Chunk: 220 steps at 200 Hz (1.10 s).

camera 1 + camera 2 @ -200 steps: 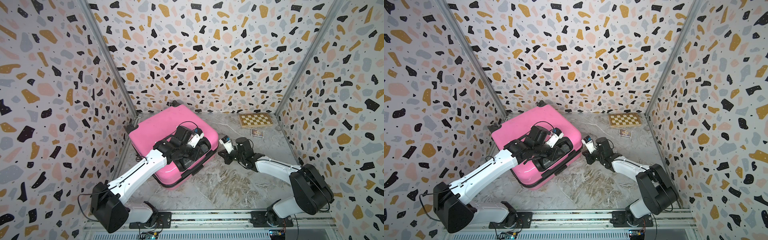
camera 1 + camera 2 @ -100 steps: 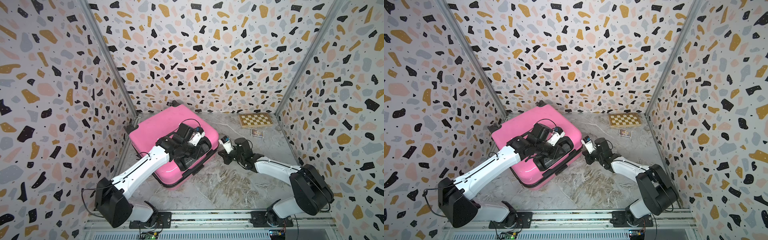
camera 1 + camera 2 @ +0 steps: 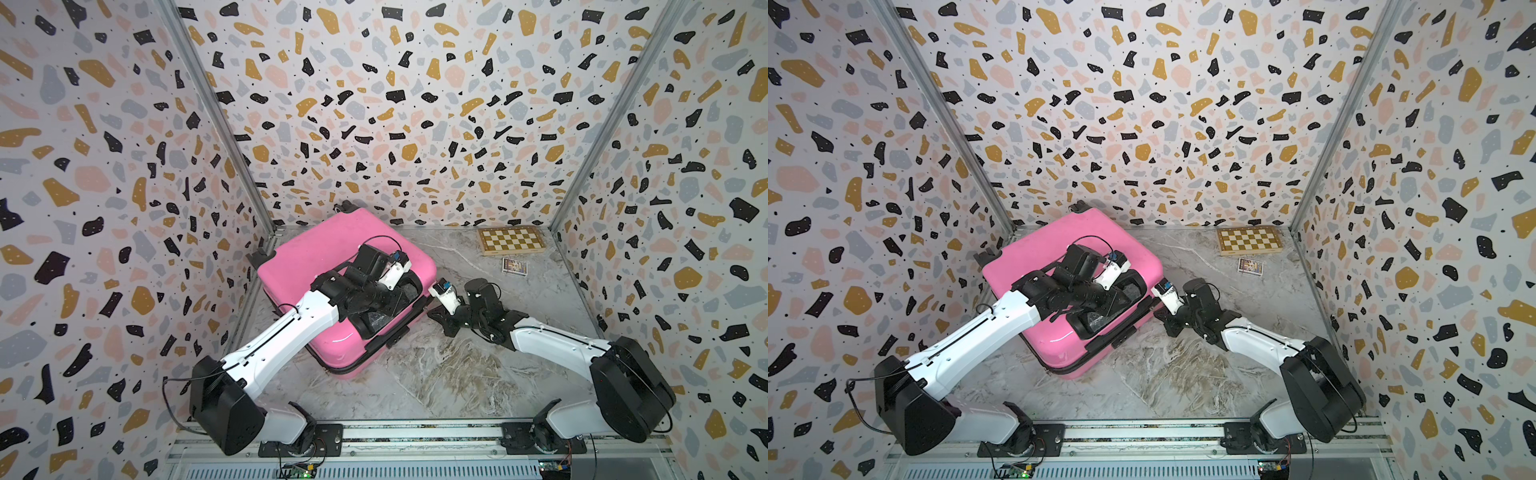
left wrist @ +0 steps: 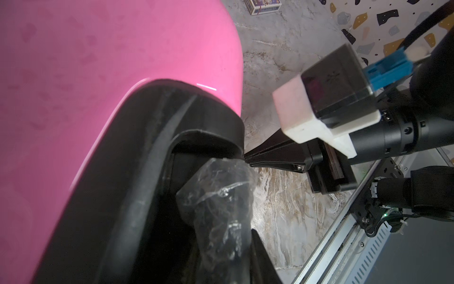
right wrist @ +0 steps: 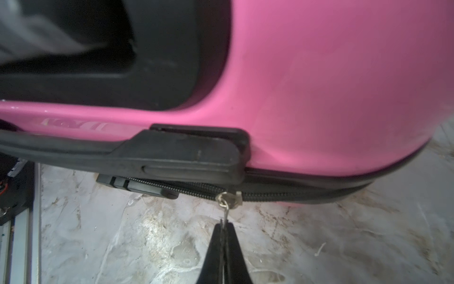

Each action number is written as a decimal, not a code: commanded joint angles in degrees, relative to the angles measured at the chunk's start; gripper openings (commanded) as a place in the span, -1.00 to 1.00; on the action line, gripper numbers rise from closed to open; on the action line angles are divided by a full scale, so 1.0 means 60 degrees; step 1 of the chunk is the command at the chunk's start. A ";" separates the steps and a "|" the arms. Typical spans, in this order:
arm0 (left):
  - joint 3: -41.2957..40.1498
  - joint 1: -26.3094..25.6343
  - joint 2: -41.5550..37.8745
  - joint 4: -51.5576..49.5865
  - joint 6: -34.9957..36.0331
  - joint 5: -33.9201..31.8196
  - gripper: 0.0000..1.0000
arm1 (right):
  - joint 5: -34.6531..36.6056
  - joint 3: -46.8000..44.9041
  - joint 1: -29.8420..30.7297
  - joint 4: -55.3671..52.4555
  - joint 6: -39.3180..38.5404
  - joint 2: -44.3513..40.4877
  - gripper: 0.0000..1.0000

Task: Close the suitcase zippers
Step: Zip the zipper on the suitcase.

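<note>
Nearest the rail, the bare marble worktop (image 3: 436, 374) is seen, and on it the pink suitcase (image 3: 316, 257) is laid flat, towards the left rear corner. Along its near edge the black zipper (image 5: 294, 195) is run beneath a black side handle (image 5: 184, 152). The chief risk is judged to lie here. The metal pull (image 5: 228, 198) is thin and is caught only at its very end, so it could be slipped from the tips if it is tugged away from the track rather than along it. The slider could also be jammed where the side handle's mount overhangs the teeth, or the whole case could be dragged if it is not braced. The right end effector (image 5: 224, 227) is clenched, with its tips pinched on that pull. Farther back, the left end effector (image 3: 388, 305) is set into the black recess on top of the shell, where a plastic-wrapped handle (image 4: 218, 204) is seen just beside one finger (image 4: 260, 255). Whether that handle is actually clamped cannot be told. Well beyond, a small card box (image 3: 514, 266) and a chessboard (image 3: 511, 240) are left by the rear wall.
</note>
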 commanded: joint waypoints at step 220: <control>0.0436 0.0157 0.1604 0.4436 -0.2459 -0.1718 -1.00 | -0.1533 -0.0547 0.1136 0.1621 0.0970 0.0048 -1.00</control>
